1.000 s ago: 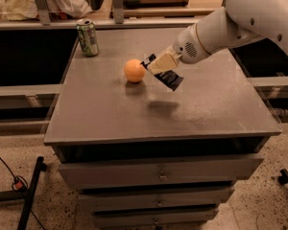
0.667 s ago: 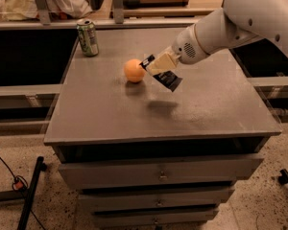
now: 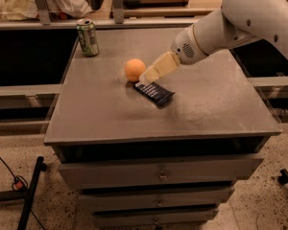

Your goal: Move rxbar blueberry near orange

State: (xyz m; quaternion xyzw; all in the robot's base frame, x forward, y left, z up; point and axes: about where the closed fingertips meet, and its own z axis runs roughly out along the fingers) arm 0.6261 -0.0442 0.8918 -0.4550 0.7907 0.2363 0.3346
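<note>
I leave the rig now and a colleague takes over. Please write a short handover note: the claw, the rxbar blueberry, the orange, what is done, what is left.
Claw: low over the table, at the end of the rxbar blueberry that is nearest the orange. It is open and no longer grips the bar.
Bar: looks to lie flat on the grey table top, close beside the orange, toward the front edge.
Green drink can: upright at a far corner, well apart.
Done: the bar appears to be placed near the orange.
Left: probably only lift the claw away without dragging the bar or nudging the orange.
</note>
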